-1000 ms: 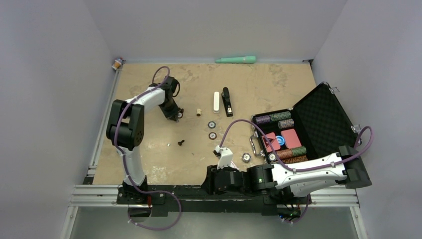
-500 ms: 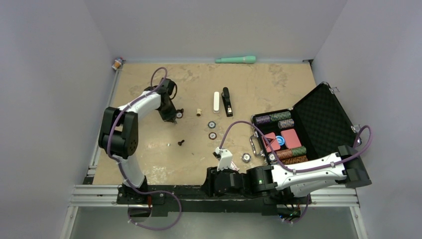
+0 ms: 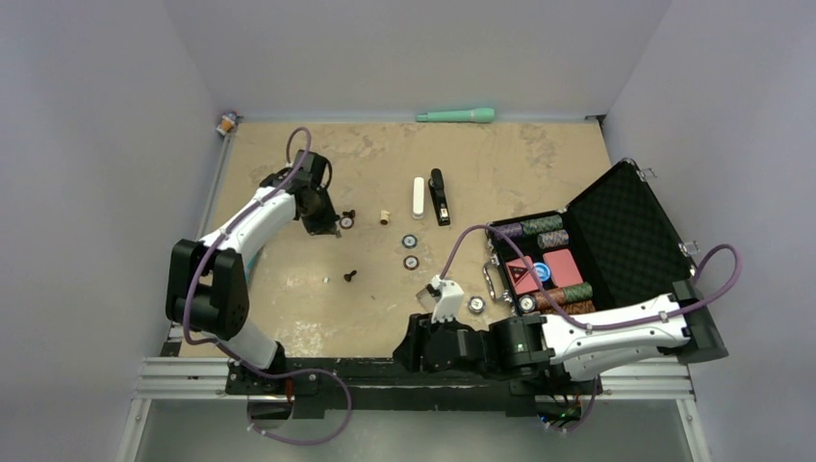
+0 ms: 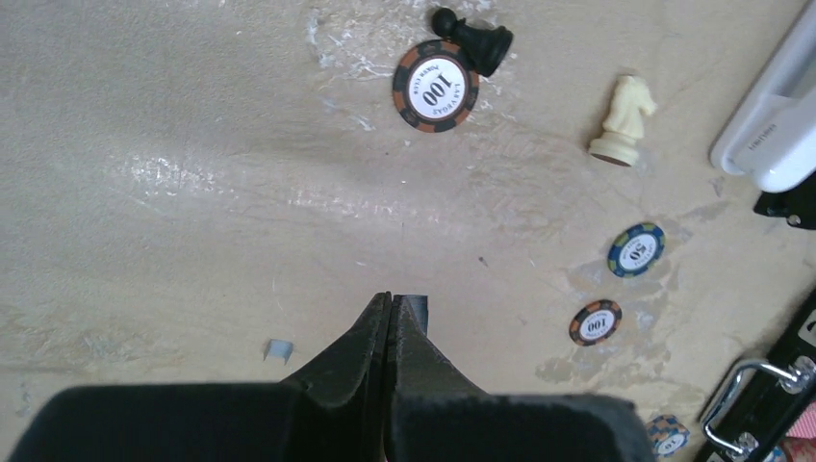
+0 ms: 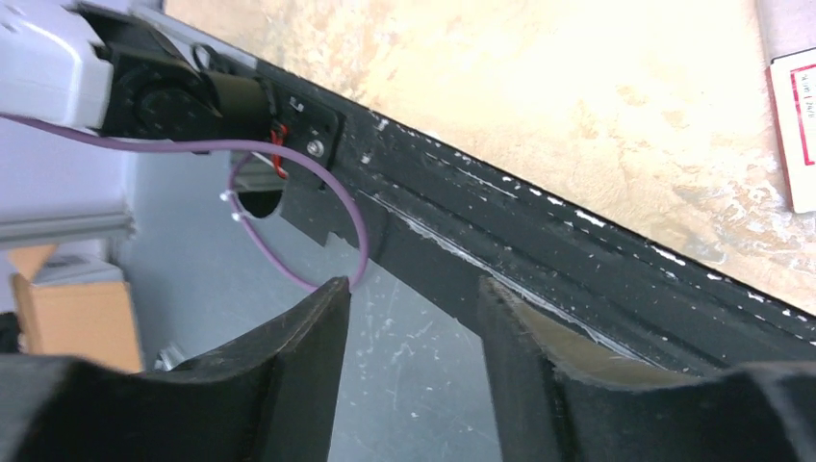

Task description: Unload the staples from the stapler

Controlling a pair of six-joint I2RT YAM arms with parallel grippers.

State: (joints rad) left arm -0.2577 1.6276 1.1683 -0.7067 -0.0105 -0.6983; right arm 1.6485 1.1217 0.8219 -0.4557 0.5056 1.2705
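Observation:
The slim black stapler (image 3: 440,197) lies in the middle of the table beside a white bar (image 3: 418,196). Only its black corner (image 4: 789,204) shows at the right edge of the left wrist view. My left gripper (image 3: 324,228) hovers well left of it, jaws shut. A small grey staple piece (image 4: 415,306) shows right at the fingertips, and I cannot tell whether it is held. Another grey staple piece (image 4: 278,350) lies on the table. My right gripper (image 5: 414,289) is open and empty over the front rail (image 3: 414,346).
Near the left gripper are a "100" poker chip (image 4: 435,86), a black pawn (image 4: 476,38) and a white knight (image 4: 625,120). Two more chips (image 4: 636,249) lie to the right. An open chip case (image 3: 587,241) stands at the right. A green tool (image 3: 456,115) lies at the back edge.
The left arm's elbow has swung left and toward the front, and its gripper has shifted slightly left. The right arm has shifted a little. The stapler has not moved.

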